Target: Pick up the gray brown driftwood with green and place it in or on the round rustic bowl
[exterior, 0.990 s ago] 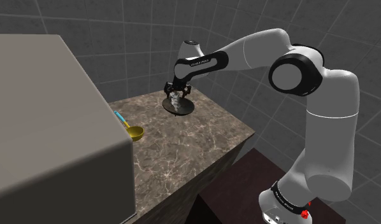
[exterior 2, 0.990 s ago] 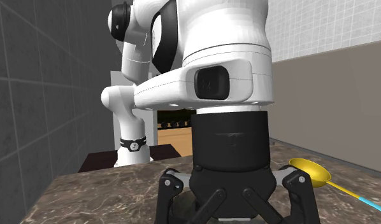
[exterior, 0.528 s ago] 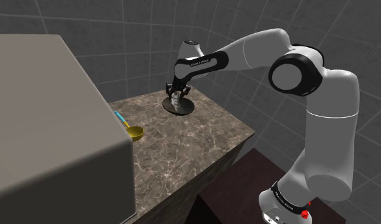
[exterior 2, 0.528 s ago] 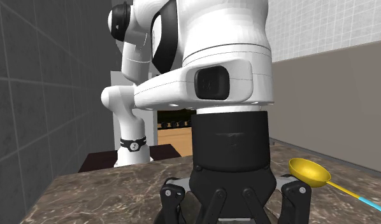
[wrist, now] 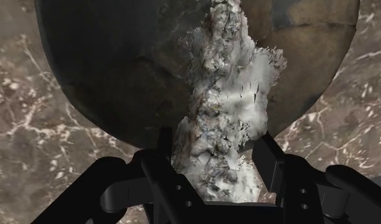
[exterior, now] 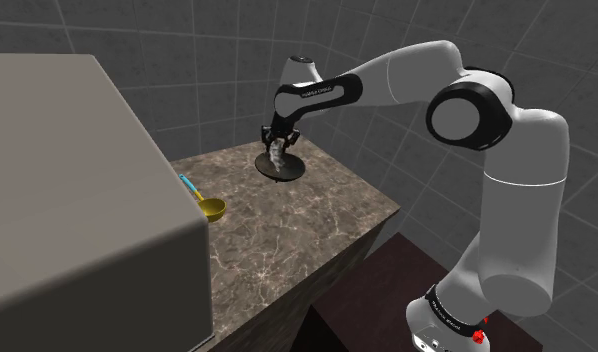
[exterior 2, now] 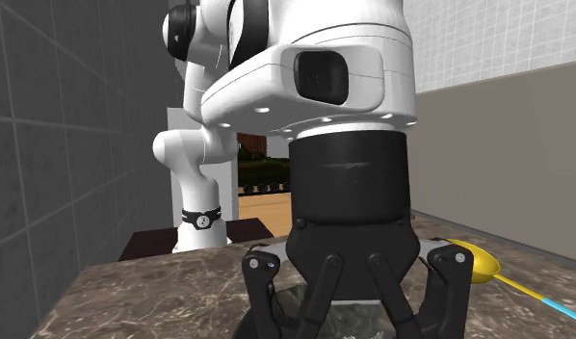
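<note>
Now, the gripper (wrist: 216, 153) is clamped on the driftwood (wrist: 227, 95), one black finger pressed against each side of its near end; the piece hangs from the hand over the round dark bowl (wrist: 106, 70); whether its far tip touches the bowl's inside, I cannot tell; in the shoulder view the bowl sits towards the far end of the marbled counter (exterior: 287, 235), hand directly above it.

How will it handle? My read: stiff and light, a pale grey-white chunk flecked with brown, no green plainly showing; the surface is rough and craggy, so slipping looks unlikely, but the ragged flakes along its edges look brittle and could crumble under a hard squeeze; the shape is lumpy and uneven, so it may pivot between flat fingers if taken off-centre; the thick trunk is the place to hold, not the thin jutting wings, and that is roughly where the fingers sit now; a gentle set-down seems wise, since it may tip over once let go.

Counting up: one driftwood; one bowl; one yellow spoon (exterior: 213, 208) with a blue handle, well apart from the bowl on the same counter; one big grey block (exterior: 77, 190) beside the spoon; one arm (exterior: 487, 130), one gripper, two fingers.
</note>
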Available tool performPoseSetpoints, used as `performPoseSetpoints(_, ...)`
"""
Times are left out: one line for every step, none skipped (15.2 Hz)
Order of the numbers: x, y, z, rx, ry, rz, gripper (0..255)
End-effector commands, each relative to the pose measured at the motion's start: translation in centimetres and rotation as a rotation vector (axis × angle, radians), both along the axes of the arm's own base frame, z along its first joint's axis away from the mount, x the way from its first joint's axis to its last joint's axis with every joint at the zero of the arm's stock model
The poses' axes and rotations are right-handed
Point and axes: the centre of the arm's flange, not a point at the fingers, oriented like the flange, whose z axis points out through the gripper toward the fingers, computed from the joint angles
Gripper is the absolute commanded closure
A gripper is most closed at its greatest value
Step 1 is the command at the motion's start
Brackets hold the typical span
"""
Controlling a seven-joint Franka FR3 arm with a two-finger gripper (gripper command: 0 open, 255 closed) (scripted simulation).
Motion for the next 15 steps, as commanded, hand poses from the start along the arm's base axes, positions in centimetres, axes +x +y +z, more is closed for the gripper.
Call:
performPoseSetpoints(0.0,0.0,1.1,0.0,0.0,0.0,255)
performPoseSetpoints(0.0,0.0,1.7,0.0,0.0,0.0,255)
performPoseSetpoints(0.0,0.0,2.2,0.0,0.0,0.0,255)
performPoseSetpoints(0.0,0.0,2.7,0.0,0.0,0.0,255)
performPoseSetpoints(0.0,0.0,3.2,0.0,0.0,0.0,255)
performPoseSetpoints(0.0,0.0,3.8,0.0,0.0,0.0,255)
performPoseSetpoints(0.0,0.0,4.3,0.0,0.0,0.0,255)
performPoseSetpoints(0.0,0.0,4.8,0.0,0.0,0.0,255)
performPoseSetpoints(0.0,0.0,5.3,0.0,0.0,0.0,255)
performPoseSetpoints(0.0,0.0,5.9,0.0,0.0,0.0,255)
performPoseSetpoints(0.0,0.0,6.4,0.0,0.0,0.0,255)
performPoseSetpoints(0.0,0.0,6.9,0.0,0.0,0.0,255)
performPoseSetpoints(0.0,0.0,7.5,0.0,0.0,0.0,255)
performPoseSetpoints(0.0,0.0,8.0,0.0,0.0,0.0,255)
performPoseSetpoints(0.0,0.0,8.5,0.0,0.0,0.0,255)
